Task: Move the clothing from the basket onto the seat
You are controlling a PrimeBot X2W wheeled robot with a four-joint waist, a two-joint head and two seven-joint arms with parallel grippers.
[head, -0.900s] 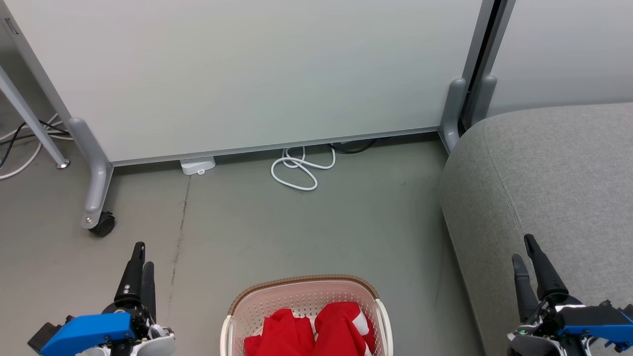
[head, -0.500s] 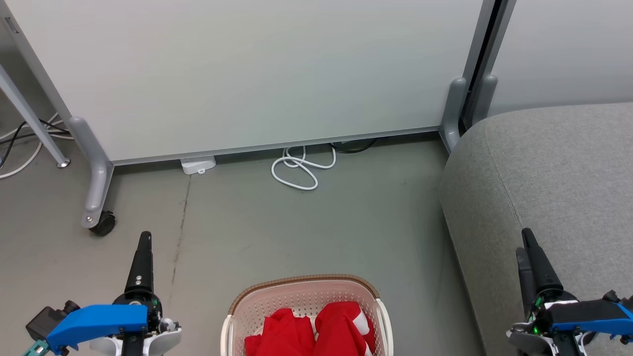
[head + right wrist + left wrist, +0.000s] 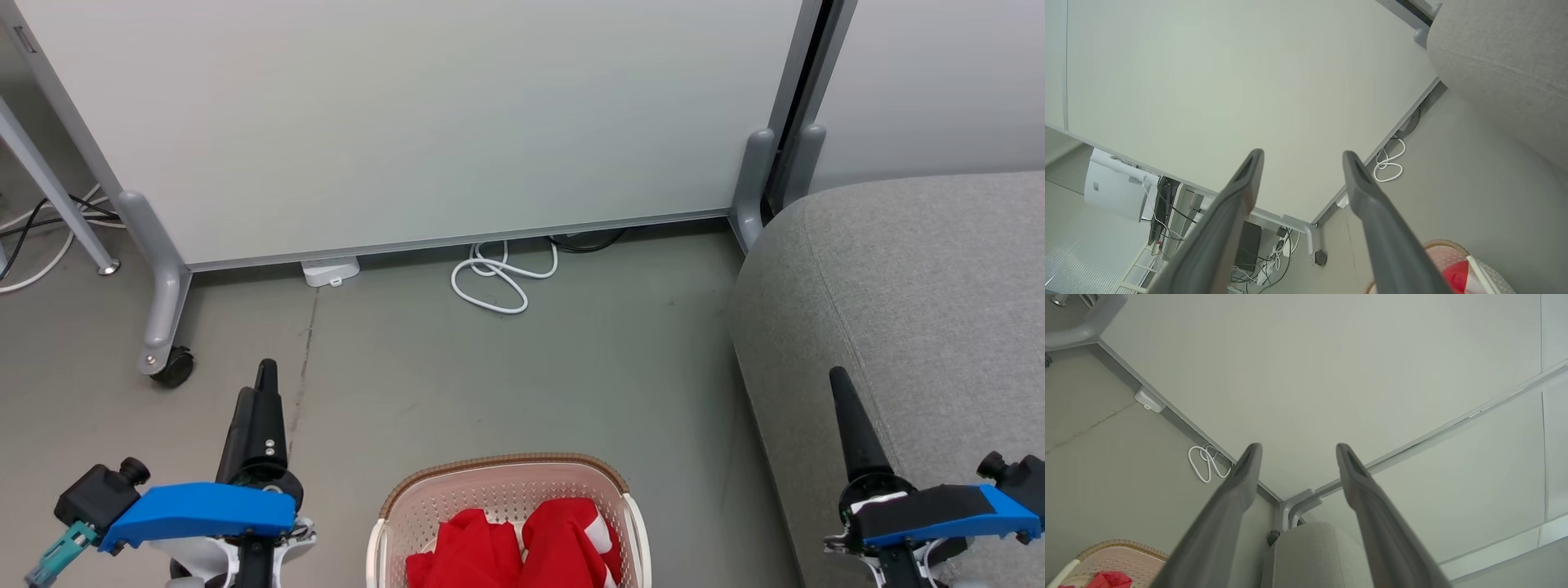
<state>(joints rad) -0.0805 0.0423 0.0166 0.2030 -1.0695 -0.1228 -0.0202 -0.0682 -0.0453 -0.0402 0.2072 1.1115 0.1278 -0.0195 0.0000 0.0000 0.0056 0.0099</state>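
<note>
Two garments lie heaped in the laundry basket at the near edge of the head view: a plain red garment on the left and a red-and-white garment touching it on the right. The left gripper hangs over the floor left of the basket. The right gripper shows against the near edge of the grey sofa, right of the basket. Each wrist view shows its jaws spread apart with nothing between them. Farther off, a white cable coil lies at the foot of a pale partition panel.

Long dark tapered jaws, bright blue wrist covers, white housings, teal connector.
</note>
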